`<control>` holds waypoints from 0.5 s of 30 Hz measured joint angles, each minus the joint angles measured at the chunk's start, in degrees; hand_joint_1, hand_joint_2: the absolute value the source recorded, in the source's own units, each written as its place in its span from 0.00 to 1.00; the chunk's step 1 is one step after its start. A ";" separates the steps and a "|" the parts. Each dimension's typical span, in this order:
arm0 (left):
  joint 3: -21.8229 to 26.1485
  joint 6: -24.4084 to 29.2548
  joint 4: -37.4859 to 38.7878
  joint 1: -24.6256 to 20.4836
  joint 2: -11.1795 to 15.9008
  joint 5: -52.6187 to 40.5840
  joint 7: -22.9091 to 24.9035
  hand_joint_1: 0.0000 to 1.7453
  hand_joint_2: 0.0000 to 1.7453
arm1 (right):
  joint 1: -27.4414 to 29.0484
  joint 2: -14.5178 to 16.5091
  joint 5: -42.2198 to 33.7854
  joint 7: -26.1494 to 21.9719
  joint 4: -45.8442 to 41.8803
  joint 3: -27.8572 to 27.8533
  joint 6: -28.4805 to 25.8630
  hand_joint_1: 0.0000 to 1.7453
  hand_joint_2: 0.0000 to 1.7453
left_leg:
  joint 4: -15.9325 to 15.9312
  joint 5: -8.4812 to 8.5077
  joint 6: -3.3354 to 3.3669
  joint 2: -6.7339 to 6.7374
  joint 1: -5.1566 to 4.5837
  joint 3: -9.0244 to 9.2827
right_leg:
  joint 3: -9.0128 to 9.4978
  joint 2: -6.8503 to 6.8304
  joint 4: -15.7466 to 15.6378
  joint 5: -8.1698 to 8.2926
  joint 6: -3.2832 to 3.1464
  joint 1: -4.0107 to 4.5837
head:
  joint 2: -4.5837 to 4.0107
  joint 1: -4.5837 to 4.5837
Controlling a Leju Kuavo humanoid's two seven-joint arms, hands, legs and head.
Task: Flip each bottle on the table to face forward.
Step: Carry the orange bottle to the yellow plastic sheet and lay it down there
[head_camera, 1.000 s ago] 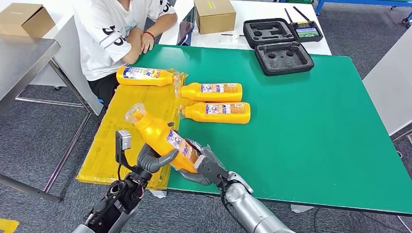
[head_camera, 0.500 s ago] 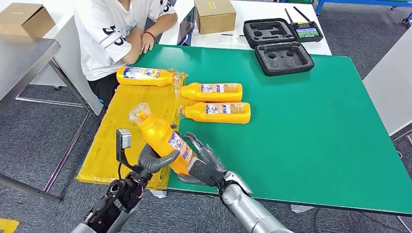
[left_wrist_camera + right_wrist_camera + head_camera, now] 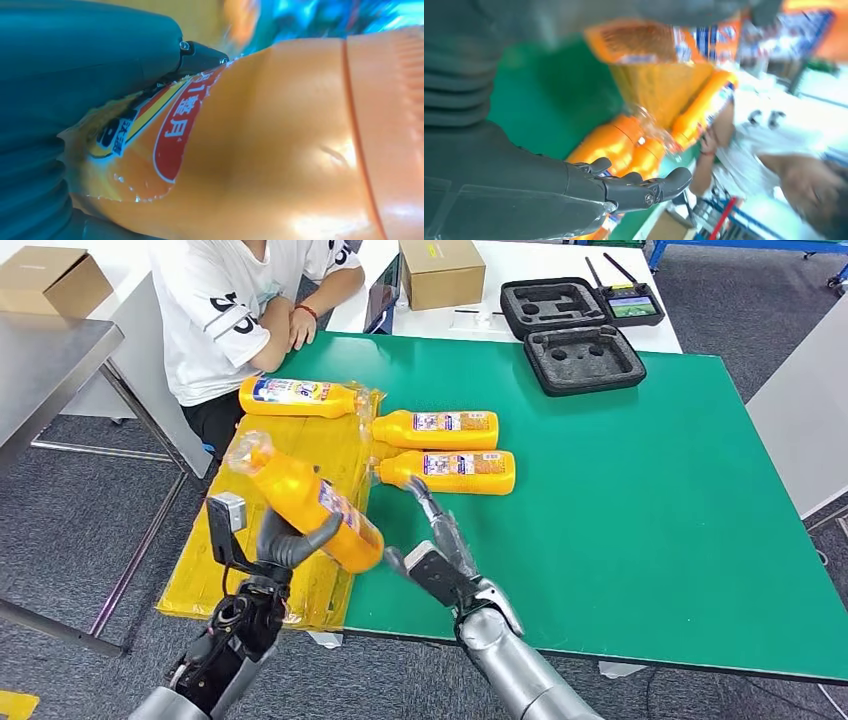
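Head view: left hand (image 3: pixel 285 545) grips orange bottle (image 3: pixel 300 500); right hand (image 3: pixel 440 550) fingers spread, empty.

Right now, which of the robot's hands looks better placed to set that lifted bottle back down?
The left hand, I'd judge: it already grips the lifted bottle above the yellow sheet. The right hand is open and holds nothing.

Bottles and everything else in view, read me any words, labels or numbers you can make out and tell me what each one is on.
"整月": red oval on the label of the held bottle, in the left wrist view, gripped by the left hand.
Held bottle's other label print: cut off, unreadable.
Labels on the three lying bottles: too small to read.
Black marks on the person's white shirt: partly hidden, unreadable.
Screen of the controller: too small to read.
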 joint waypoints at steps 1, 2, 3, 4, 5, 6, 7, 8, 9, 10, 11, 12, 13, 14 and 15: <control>0.45 2.86 -0.41 -0.16 0.25 -2.90 -1.14 1.00 1.00 | 0.55 -0.16 -1.11 -0.25 -1.50 -0.11 0.22 0.00 0.00 | 0.00 0.00 0.00 0.00 0.00 0.00 | 0.00 0.00 0.00 0.00 0.00 0.00 | 0.00 0.01; 0.95 5.99 -0.90 -0.32 0.56 -6.37 -2.22 1.00 1.00 | 1.15 -0.33 -2.39 -0.62 -3.16 -0.19 0.44 0.00 0.00 | 0.00 0.00 0.00 0.00 0.00 0.00 | 0.00 0.00 0.00 0.00 0.00 0.00 | 0.00 0.01; 1.39 8.70 -1.34 -0.47 0.88 -9.53 -3.03 1.00 1.00 | 1.69 -0.49 -3.53 -0.99 -4.65 -0.20 0.61 0.00 0.00 | 0.00 0.00 0.00 0.00 0.00 0.00 | 0.00 0.00 0.00 0.00 0.00 0.00 | 0.00 0.00; 1.88 11.45 -1.84 -0.63 1.32 -13.28 -3.53 1.00 1.00 | 2.36 -0.68 -4.90 -1.46 -6.48 -0.21 0.74 0.00 0.00 | 0.00 0.00 0.00 0.00 0.00 0.00 | 0.00 0.00 0.00 0.00 0.00 0.00 | -0.01 0.00; 2.37 13.90 -2.35 -0.75 1.85 -17.21 -3.65 1.00 1.00 | 3.09 -0.87 -6.43 -1.94 -8.48 -0.21 0.79 0.00 0.00 | 0.00 0.00 0.00 0.00 0.00 0.00 | 0.00 0.00 0.00 0.00 0.00 0.00 | -0.01 0.00; 2.77 15.79 -2.81 -0.81 2.41 -20.79 -3.50 1.00 1.00 | 3.81 -1.05 -7.85 -2.31 -10.46 -0.21 0.77 0.00 0.00 | -0.01 0.00 0.00 0.00 0.00 0.00 | 0.00 0.00 0.00 0.00 0.00 0.00 | -0.01 0.00; 3.23 17.54 -3.31 -0.84 3.05 -24.45 -3.27 1.00 1.00 | 4.58 -1.26 -9.30 -2.64 -12.69 -0.21 0.72 0.00 0.25 | -0.01 0.00 0.00 0.00 0.00 -0.01 | 0.00 0.00 0.00 0.00 0.00 0.00 | -0.01 0.00; 3.62 18.68 -3.73 -0.84 3.61 -27.35 -2.76 1.00 1.00 | 5.24 -1.47 -10.59 -2.81 -14.69 -0.21 0.66 0.00 0.50 | -0.01 0.00 0.00 0.00 0.00 0.00 | 0.00 0.00 0.00 0.00 0.00 0.00 | 0.00 0.01; 3.92 19.58 -4.02 -0.86 4.15 -30.11 -1.95 1.00 1.00 | 5.83 -1.67 -11.89 -2.93 -16.54 -0.20 0.64 0.00 0.75 | -0.01 0.00 0.00 0.00 0.00 0.00 | 0.00 0.00 0.00 0.00 0.00 0.00 | 0.00 0.00; 4.13 20.39 -4.21 -0.92 4.72 -33.23 -0.84 1.00 1.00 | 6.41 -1.86 -13.37 -2.99 -18.37 -0.18 0.67 0.00 1.00 | -0.01 0.00 0.00 0.00 0.00 0.00 | -0.01 0.00 0.00 0.00 0.00 0.00 | 0.00 0.00; 4.23 21.08 -4.28 -1.08 5.34 -37.01 0.71 1.00 1.00 | 6.96 -2.04 -15.11 -3.03 -20.27 -0.13 0.71 0.00 1.00 | -0.01 0.00 0.00 0.01 0.00 0.00 | -0.01 0.00 0.00 0.00 0.00 0.00 | 0.00 0.01; 4.23 21.53 -4.21 -1.37 5.97 -41.00 2.30 1.00 1.00 | 7.47 -2.18 -16.65 -3.05 -22.08 -0.04 0.71 0.00 1.00 | -0.01 0.00 0.00 0.01 0.00 0.00 | -0.02 0.00 0.00 0.00 0.00 0.00 | 0.00 0.00; 4.19 21.68 -3.96 -1.85 6.65 -44.78 3.80 1.00 1.00 | 7.86 -2.27 -17.82 -3.07 -23.80 0.10 0.67 0.00 1.00 | -0.01 0.00 0.00 0.01 0.00 0.00 | -0.02 0.00 0.00 0.00 0.00 0.00 | 0.00 0.01; 4.09 21.57 -3.49 -2.58 7.23 -48.19 5.23 1.00 1.00 | 8.16 -2.33 -18.57 -3.09 -25.34 0.26 0.66 0.00 1.00 | -0.01 0.00 0.00 0.01 0.00 0.00 | -0.02 0.00 0.00 0.00 -0.01 0.00 | 0.00 0.01; 3.88 21.29 -2.75 -3.54 7.79 -51.16 6.52 1.00 1.00 | 8.37 -2.33 -18.87 -3.09 -26.59 0.46 0.71 0.00 1.00 | -0.01 0.01 0.00 0.01 0.00 0.01 | -0.02 0.00 0.00 0.00 -0.01 0.00 | -0.01 0.01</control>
